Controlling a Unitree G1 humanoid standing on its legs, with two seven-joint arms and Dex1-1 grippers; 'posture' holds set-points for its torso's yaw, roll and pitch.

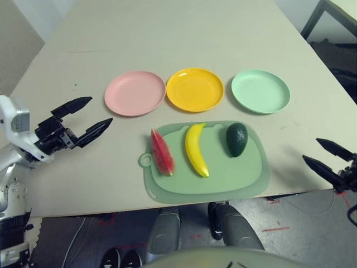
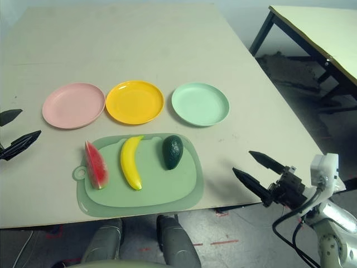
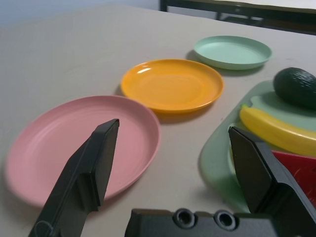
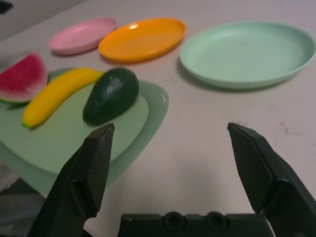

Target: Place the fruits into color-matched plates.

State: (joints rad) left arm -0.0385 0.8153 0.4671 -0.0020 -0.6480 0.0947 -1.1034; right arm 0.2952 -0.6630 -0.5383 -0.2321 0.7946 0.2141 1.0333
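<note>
A red watermelon wedge [image 1: 162, 152], a yellow banana [image 1: 196, 148] and a dark green avocado [image 1: 236, 139] lie side by side on a pale green mat [image 1: 245, 178] near the table's front edge. Behind them stand three plates in a row: pink [image 1: 135, 92], yellow [image 1: 194, 89] and mint green [image 1: 260, 91], all with nothing on them. My left gripper [image 1: 91, 118] hovers open left of the mat, in front of the pink plate. My right gripper [image 2: 255, 168] is open off the mat's right side, near the table's front edge.
The beige table [image 1: 167, 33] stretches far behind the plates. A second table with dark legs [image 2: 312, 28] stands off to the right. Someone's legs and shoes [image 1: 167, 234] show under the front edge.
</note>
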